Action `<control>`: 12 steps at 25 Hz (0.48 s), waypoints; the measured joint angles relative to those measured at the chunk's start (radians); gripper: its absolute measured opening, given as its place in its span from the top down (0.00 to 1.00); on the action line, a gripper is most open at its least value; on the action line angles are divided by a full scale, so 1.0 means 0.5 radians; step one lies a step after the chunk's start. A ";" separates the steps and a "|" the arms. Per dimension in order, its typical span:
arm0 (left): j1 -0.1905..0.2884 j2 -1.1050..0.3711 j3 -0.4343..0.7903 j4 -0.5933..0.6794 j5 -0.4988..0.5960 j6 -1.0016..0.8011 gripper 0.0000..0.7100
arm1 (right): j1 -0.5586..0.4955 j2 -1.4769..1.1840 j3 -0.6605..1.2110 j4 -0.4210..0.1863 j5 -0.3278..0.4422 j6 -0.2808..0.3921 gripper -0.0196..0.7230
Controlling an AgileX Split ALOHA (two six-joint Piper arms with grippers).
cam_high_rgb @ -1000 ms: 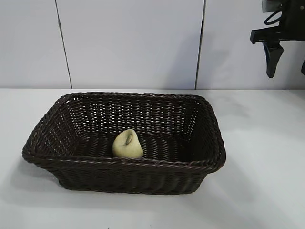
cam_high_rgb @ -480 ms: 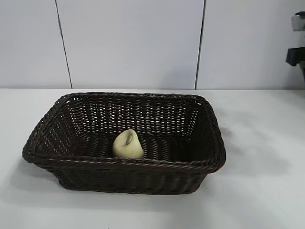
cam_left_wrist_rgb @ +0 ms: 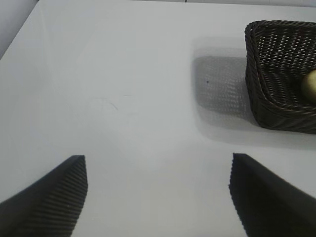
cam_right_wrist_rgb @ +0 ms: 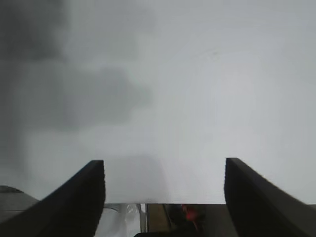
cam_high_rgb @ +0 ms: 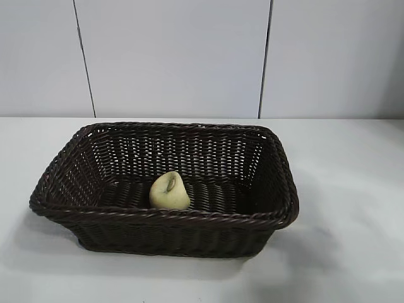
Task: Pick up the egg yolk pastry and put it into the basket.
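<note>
The egg yolk pastry [cam_high_rgb: 169, 191] lies inside the basket [cam_high_rgb: 164, 218], on the floor near the front wall, a bit left of middle. It is tipped up on its edge, not flat: the dimpled face points up and toward the front, and its longer side runs roughly upright with a slight lean. The basket sits on the white table [cam_high_rgb: 353, 189], its long axis running left to right in the exterior view.

No arm shows in the exterior view. The left gripper [cam_left_wrist_rgb: 158, 197] hangs over bare table, fingers [cam_left_wrist_rgb: 54, 197] spread wide apart with nothing between them. The basket corner [cam_left_wrist_rgb: 276, 64] and a sliver of the pastry [cam_left_wrist_rgb: 310, 85] lie well ahead of the fingertips and off to one side, well apart from them.

The right gripper [cam_right_wrist_rgb: 165, 197] is also spread wide, fingers [cam_right_wrist_rgb: 74, 202] holding nothing, only plain white surface ahead of the tips. Basket and pastry are not seen from that wrist.
</note>
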 joint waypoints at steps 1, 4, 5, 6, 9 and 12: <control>0.000 0.000 0.000 0.000 0.000 0.000 0.19 | 0.000 -0.101 0.070 0.010 -0.010 -0.010 0.31; 0.000 0.000 0.000 0.000 0.000 0.000 0.19 | 0.000 -0.384 0.276 0.024 -0.073 -0.022 0.31; 0.000 0.000 0.000 0.000 0.000 0.000 0.19 | 0.000 -0.464 0.351 0.026 -0.104 -0.025 0.31; 0.000 0.000 0.000 0.000 0.000 0.000 0.19 | 0.000 -0.560 0.411 0.027 -0.119 -0.026 0.31; 0.000 0.000 0.000 0.000 0.000 0.000 0.19 | 0.000 -0.791 0.506 0.028 -0.101 -0.049 0.31; 0.000 0.000 0.000 0.000 0.000 0.000 0.19 | 0.000 -0.980 0.506 0.028 -0.101 -0.049 0.31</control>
